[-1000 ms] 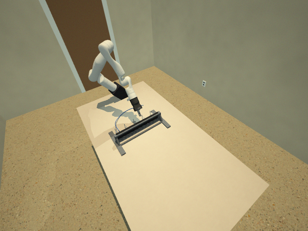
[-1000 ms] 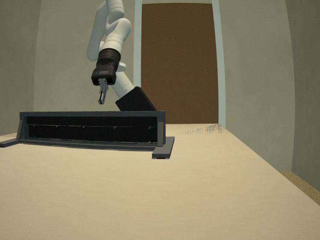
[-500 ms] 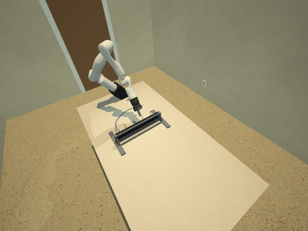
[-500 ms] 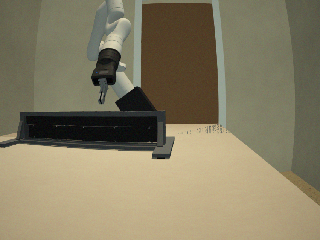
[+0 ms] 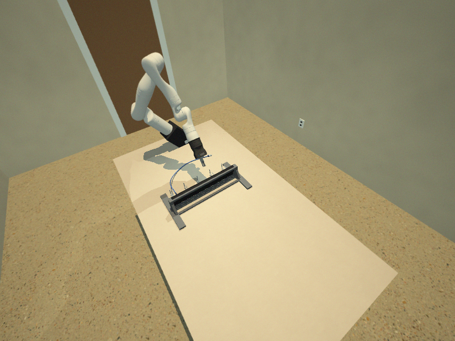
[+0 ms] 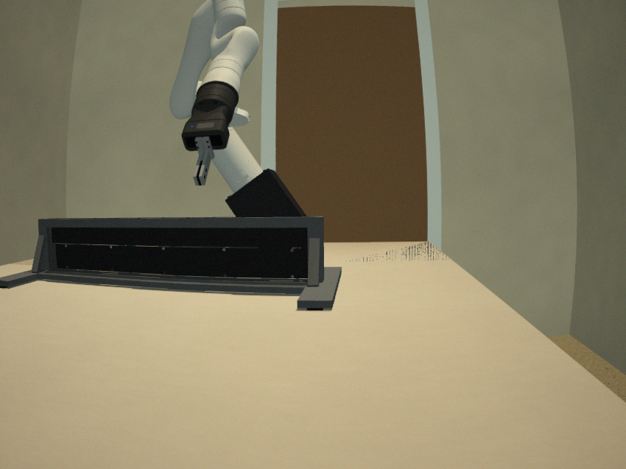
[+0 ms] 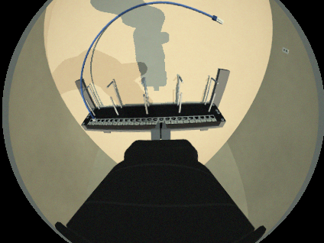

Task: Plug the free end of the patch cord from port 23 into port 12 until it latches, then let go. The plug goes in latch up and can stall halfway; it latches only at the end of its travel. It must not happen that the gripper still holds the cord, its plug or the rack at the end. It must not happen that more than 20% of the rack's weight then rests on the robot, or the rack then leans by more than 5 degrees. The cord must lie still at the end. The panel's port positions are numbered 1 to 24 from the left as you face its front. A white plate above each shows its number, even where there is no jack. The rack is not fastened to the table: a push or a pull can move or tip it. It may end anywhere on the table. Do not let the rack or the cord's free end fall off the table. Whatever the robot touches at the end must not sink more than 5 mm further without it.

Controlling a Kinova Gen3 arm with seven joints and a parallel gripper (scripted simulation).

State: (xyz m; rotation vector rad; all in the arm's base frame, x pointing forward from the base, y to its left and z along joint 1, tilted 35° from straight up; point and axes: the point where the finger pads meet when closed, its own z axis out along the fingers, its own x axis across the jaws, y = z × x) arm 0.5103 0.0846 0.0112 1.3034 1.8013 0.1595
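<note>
My gripper (image 5: 203,164) (image 6: 199,182) (image 7: 161,127) is shut and empty, in the air above the rack on its port side. The dark rack (image 6: 183,222) (image 7: 122,127) stands upright on its feet. Its row of ports (image 7: 153,120) shows small in the wrist view; the numbers are not readable. The blue patch cord (image 5: 184,165) (image 7: 160,2) runs from a port near the row's left end in the wrist view and arcs over the table. Its free plug (image 5: 209,155) (image 7: 218,20) is away from the rack and the fingers. Port 12 cannot be told apart.
Several thin metal cable hooks (image 7: 147,105) (image 5: 197,179) stick out from the rack's port side. The rack's feet (image 5: 244,183) (image 6: 319,295) (image 7: 222,83) reach out at both ends. The table (image 5: 265,242) (image 6: 417,359) has its long edge close to the foot at the cord's end.
</note>
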